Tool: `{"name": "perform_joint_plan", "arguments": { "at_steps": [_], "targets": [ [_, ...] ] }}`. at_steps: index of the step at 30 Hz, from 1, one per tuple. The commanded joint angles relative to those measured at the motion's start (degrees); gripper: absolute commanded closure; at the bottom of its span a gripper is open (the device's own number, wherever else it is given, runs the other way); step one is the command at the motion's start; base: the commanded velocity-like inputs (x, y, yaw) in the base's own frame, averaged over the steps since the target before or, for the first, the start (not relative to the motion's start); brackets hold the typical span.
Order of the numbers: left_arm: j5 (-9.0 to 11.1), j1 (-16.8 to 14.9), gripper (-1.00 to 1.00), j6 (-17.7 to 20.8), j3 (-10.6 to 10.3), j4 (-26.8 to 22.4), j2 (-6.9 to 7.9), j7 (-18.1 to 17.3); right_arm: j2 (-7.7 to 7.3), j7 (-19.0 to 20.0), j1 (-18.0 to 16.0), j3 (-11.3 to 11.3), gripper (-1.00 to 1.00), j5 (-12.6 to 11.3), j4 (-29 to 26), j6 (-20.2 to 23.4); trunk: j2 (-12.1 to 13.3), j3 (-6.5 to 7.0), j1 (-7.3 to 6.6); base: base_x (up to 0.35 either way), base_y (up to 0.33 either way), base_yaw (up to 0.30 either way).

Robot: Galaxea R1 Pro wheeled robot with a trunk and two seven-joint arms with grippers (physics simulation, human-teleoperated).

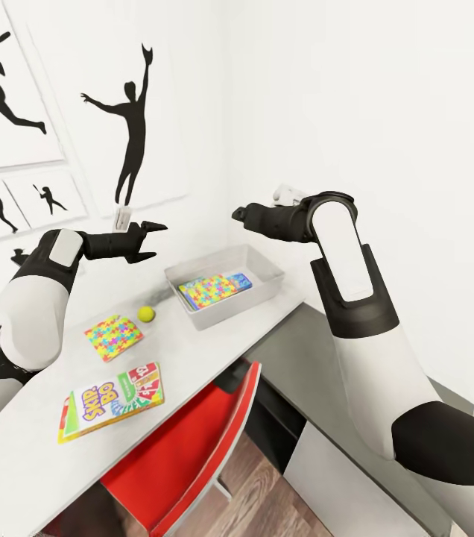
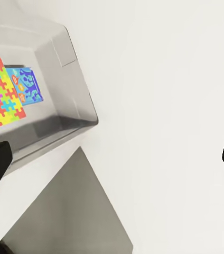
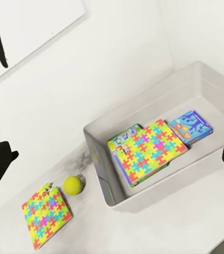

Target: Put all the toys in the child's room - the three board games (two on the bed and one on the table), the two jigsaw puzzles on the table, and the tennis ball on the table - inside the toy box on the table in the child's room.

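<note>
Head view, centre frame: grey toy box sitting on the white table, hard against the corner of the wall. Inside it, a jigsaw puzzle lying flat on top of a green-edged box, with a blue board game tucked just beside it toward the right. Same stack seen from the right wrist camera: puzzle mid-frame over the green-edged box, blue game to its upper right, box wall around them.

Left of the toy box, out on the tabletop: tennis ball, close to the box but not touching. Lower left of that, second jigsaw puzzle, lying flat, slightly skewed. Further down toward the lower left of the frame, a Skip-Bo board game, flat, near the table's front edge. From the right wrist camera, ball and loose puzzle lying just beside each other at lower left.

Left gripper up above the table at centre left, fingers spread apart, nothing between them. Right gripper hovering above the toy box, upper centre; fingers apart as the wrist camera shows, holding nothing.

Red chair tucked under the table at bottom centre. Black silhouette posters on the wall at upper left.
</note>
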Motion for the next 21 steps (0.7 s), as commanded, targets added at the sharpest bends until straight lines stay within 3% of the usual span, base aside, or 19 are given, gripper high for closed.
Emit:
{"name": "perform_joint_plan", "arguments": {
  "at_steps": [1,21],
  "targets": [
    [-0.62,-0.09,-1.0,0.28,0.43,0.01,-0.03,-0.44,0.01,-0.6,-0.08,0.01,-1.0,-0.5,-0.03,0.16,-0.11,-0.03,0.03,-0.058,0.0,0.0],
    [-0.62,-0.07,-1.0,0.25,0.47,0.05,-0.03,-0.44,0.02,-0.6,-0.08,0.01,-1.0,-0.5,-0.02,0.07,-0.11,1.88,0.03,-0.008,0.0,0.0]
  ]
}}
